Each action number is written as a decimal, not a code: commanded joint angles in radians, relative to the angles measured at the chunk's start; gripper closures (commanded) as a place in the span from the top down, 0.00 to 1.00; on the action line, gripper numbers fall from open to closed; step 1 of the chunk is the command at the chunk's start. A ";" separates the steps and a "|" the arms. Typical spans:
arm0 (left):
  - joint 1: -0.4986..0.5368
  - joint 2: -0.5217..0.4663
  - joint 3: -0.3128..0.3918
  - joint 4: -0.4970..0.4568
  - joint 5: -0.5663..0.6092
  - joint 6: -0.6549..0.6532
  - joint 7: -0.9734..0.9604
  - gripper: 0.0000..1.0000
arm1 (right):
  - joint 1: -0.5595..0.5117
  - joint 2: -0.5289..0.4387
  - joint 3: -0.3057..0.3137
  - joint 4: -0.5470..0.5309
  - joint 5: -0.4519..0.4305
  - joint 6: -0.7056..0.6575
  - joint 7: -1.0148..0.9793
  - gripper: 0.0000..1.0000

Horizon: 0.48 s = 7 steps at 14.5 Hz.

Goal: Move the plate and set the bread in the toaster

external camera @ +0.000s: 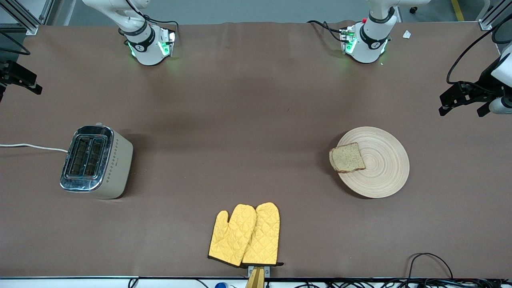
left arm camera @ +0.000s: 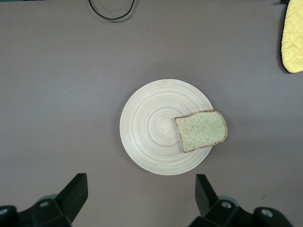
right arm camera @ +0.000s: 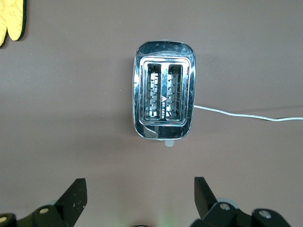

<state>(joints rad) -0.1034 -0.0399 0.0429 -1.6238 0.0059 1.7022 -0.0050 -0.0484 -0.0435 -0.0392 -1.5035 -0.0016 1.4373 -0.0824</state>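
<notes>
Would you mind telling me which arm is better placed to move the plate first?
Probably the left. Its open gripper hangs over the table beside the plate with the bread; the right gripper, also open, is by the toaster.

Yellow oven mitts [external camera: 246,235] overlapping, at table [external camera: 248,120] edge nearest camera.

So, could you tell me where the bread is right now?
The bread lies on the plate, overhanging its rim on the toaster's side, toward the right arm's end of the table.
</notes>
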 commanded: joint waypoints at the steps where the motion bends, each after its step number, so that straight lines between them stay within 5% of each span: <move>1: -0.002 0.015 -0.001 0.029 0.017 -0.021 -0.003 1.00 | -0.016 0.011 0.012 0.019 -0.003 -0.008 0.010 1.00; 7: 0.007 0.020 0.002 0.019 0.016 -0.021 0.003 1.00 | -0.019 0.011 0.010 0.019 -0.006 -0.009 0.009 1.00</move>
<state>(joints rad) -0.1024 -0.0344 0.0430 -1.6235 0.0059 1.6989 -0.0050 -0.0485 -0.0416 -0.0394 -1.5035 -0.0016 1.4372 -0.0824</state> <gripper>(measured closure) 0.000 0.000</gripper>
